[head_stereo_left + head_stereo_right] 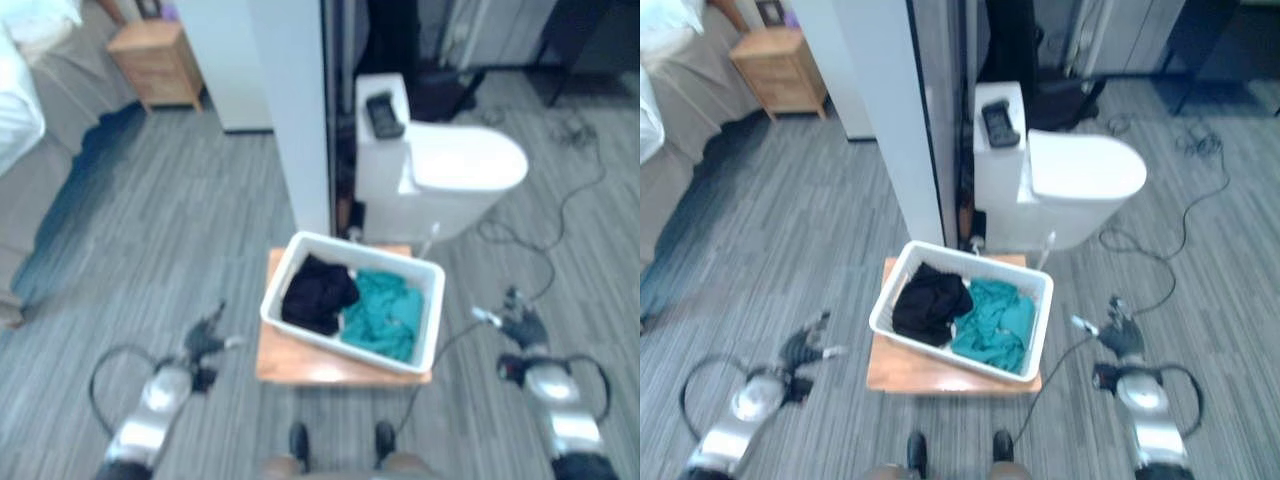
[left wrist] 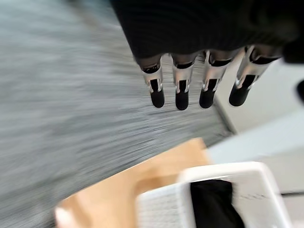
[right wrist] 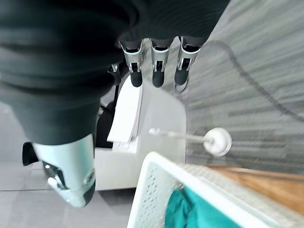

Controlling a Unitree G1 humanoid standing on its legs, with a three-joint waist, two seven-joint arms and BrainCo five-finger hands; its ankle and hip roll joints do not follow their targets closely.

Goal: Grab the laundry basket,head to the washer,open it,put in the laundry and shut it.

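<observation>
The white perforated plastic laundry basket (image 1: 352,300) sits on a low square wooden stool (image 1: 300,362), between the two hands and a little ahead of them; inside it a black garment (image 1: 318,292) lies on the side nearer the left hand, and a crumpled teal garment (image 1: 385,312) on the side nearer the right hand; neither hand touches the basket yet.

The left hand (image 1: 205,342) hangs just off the stool's near left corner, apart from the basket's rim; in its wrist view its fingers (image 2: 182,92) are straight and side by side, holding nothing, with the stool and the basket's corner showing past their tips. The right hand (image 1: 1122,336) hangs beside the basket's right side, also apart from it; its fingers (image 3: 158,71) are likewise straight and empty, pointing toward a white toilet (image 1: 440,175) that stands beyond the basket; a white toilet brush (image 3: 209,139) stands between the toilet and the basket's rim.

By my reading the task is at its very start; the basket is not yet grasped, and everything else remains: carrying it to the washer, opening the door, loading both garments, and shutting it; no washer is visible ahead of the hands.
</observation>
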